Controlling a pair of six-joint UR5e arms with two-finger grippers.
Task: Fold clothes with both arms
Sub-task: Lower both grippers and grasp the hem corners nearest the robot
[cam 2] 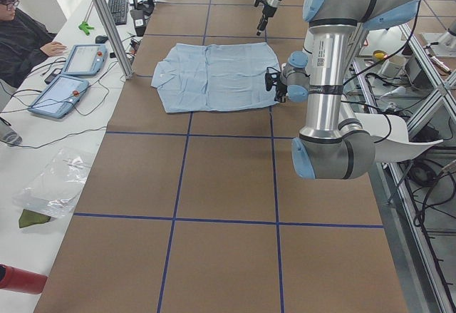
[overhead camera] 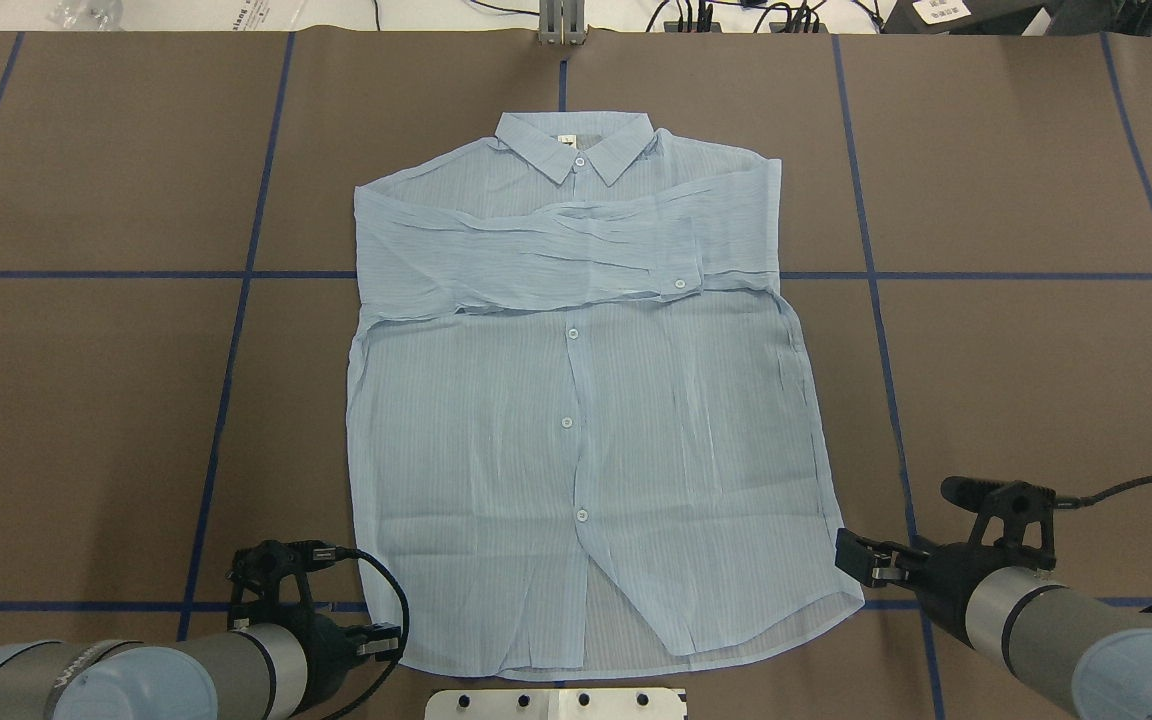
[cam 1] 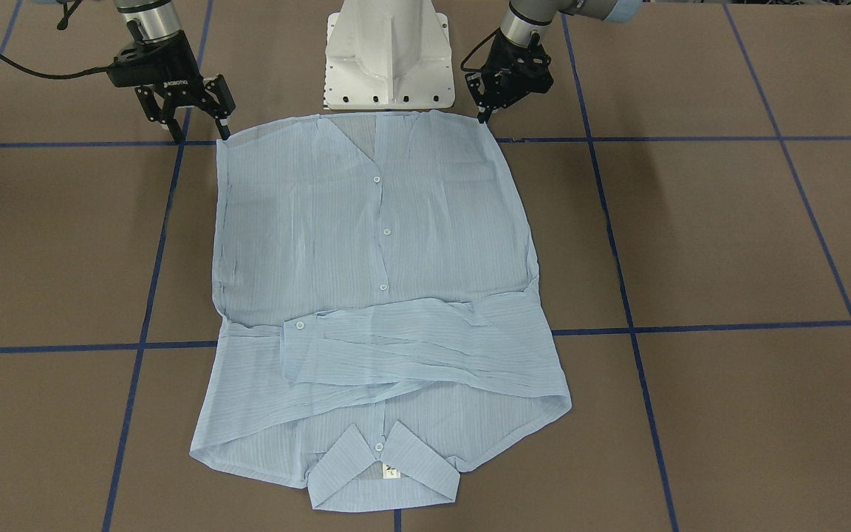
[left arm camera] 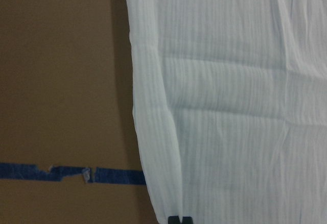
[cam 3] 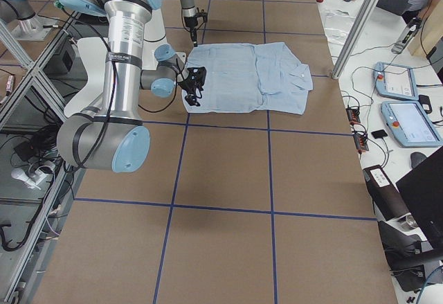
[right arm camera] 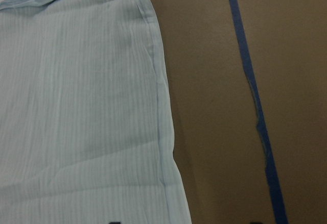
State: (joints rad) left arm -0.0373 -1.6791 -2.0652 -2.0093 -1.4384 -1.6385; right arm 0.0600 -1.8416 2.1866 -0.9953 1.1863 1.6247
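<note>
Since the shirt [overhead camera: 576,420] lies flat and buttoned in the middle of the surface [overhead camera: 1036,380], with its collar [overhead camera: 576,150] toward the top of the overhead frame and both sleeves [overhead camera: 536,260] crossed over the chest, the step in hand looks like taking the two hem corners at the bottom of that frame for a fold up toward the collar. The left tool [cam 1: 482,112], upper right in the front-facing frame, has its fingers drawn together right on one hem corner. Its wrist view suggests cloth is pinched between them, though that is not certain. The right tool [cam 1: 199,131], upper left in that frame, stands spread wide with its tips still above the table near the other corner, holding nothing. To do this well, the right tool probably needs to come down and inward until the hem edge sits between its fingers, then close on all layers. The cloth looks thin and likely to slip or bunch, so both corners should rise together, level and at one pace. They should be carried straight toward the collar, so the crease lands square and the crossed sleeves are not dragged askew.
</note>
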